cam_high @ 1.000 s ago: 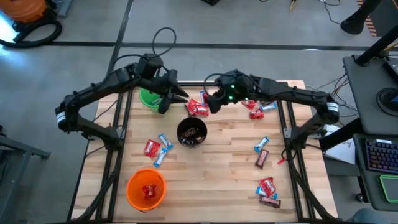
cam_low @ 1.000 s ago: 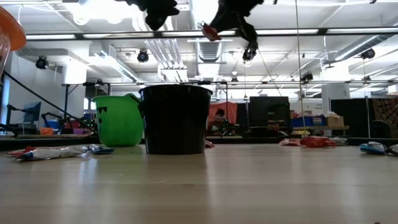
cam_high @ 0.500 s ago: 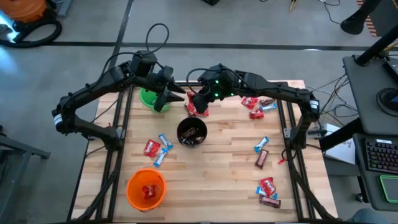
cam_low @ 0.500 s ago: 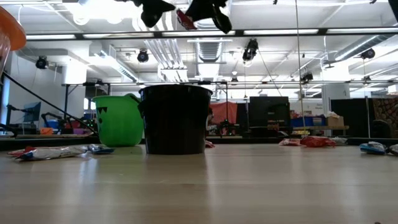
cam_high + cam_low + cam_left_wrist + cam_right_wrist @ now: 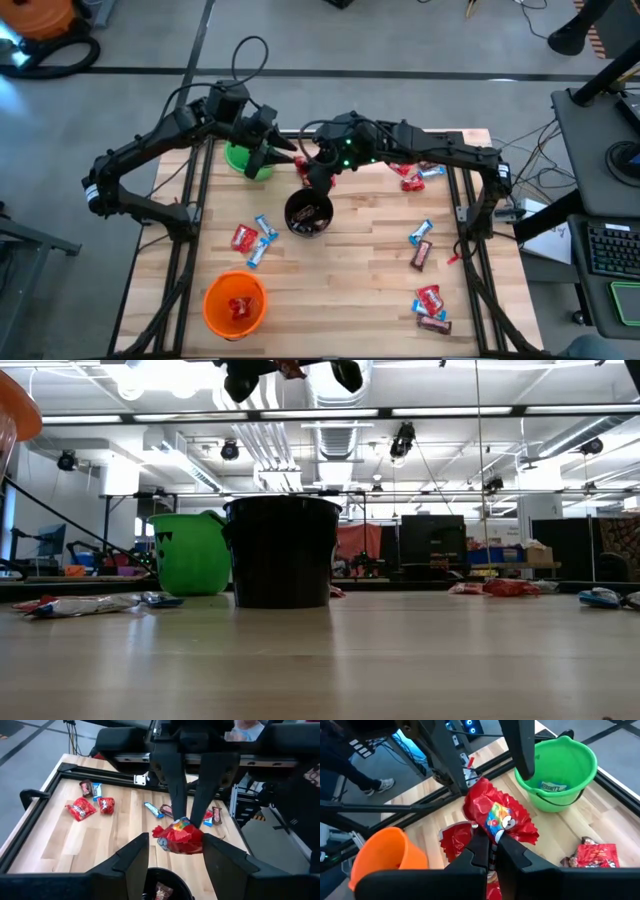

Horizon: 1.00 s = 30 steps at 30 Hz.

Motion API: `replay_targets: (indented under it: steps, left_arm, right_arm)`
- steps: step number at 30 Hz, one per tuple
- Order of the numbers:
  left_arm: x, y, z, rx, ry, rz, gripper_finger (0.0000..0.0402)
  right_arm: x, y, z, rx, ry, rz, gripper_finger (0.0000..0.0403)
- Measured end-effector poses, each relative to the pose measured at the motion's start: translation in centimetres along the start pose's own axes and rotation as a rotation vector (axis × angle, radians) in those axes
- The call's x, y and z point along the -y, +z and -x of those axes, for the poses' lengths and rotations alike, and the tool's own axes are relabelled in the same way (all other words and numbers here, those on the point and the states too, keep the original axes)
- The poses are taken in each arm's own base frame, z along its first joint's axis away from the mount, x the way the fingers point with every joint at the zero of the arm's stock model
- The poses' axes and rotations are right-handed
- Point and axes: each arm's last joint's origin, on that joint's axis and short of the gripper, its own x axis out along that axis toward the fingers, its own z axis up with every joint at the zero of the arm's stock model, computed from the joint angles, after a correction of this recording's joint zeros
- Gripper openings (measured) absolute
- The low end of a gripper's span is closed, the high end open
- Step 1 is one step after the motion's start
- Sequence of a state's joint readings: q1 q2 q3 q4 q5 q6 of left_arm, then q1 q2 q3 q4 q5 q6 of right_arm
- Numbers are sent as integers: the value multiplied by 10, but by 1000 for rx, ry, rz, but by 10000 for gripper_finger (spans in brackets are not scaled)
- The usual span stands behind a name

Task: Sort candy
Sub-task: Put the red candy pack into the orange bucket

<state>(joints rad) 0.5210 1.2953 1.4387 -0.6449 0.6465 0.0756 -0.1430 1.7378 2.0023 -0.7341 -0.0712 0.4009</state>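
Observation:
My right gripper (image 5: 492,845) is shut on a shiny red candy packet (image 5: 497,820), high above the table next to the black cup (image 5: 308,212). My left gripper (image 5: 176,840) is open. Its two fingers stand on either side of that same packet (image 5: 181,836); whether they touch it, I cannot tell. In the high view the two grippers (image 5: 292,152) (image 5: 318,172) meet near the green cup (image 5: 243,160). The low view shows them only at the top edge, with the packet (image 5: 290,368) between them. My right gripper pinches the red packet's edge (image 5: 492,836) between its two fingers. The fingers (image 5: 177,795) come from above, pointing down. The packet hangs crumpled below them, lifted clear, over the table just beyond the black cup's rim (image 5: 165,872).
The green cup (image 5: 560,770) holds one wrapped candy and the orange cup (image 5: 235,303) holds red ones. Loose candies lie left of the black cup (image 5: 252,240), at the far right (image 5: 410,175) and along the right side (image 5: 428,300). A metal frame (image 5: 190,200) borders the table.
My right gripper has carried the red packet toward the table's left and upward, from beside the far candy pile to between my left gripper's open fingers. The left gripper has stayed nearly in place by the green cup.

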Motion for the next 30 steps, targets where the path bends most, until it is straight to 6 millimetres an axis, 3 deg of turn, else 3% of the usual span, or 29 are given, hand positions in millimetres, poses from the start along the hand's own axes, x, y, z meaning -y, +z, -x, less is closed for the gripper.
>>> replay_targets:
  steps: [18, 30]
  left_arm:
    - [-4, -1, -8, -4, -93, 66, 165]
    - [-6, 2, -12, 23, -101, 11, 164]
  right_arm:
    - [-4, 6, 2, 64, 7, 15, 8]
    - [-5, 7, 2, 74, 10, 16, 8]
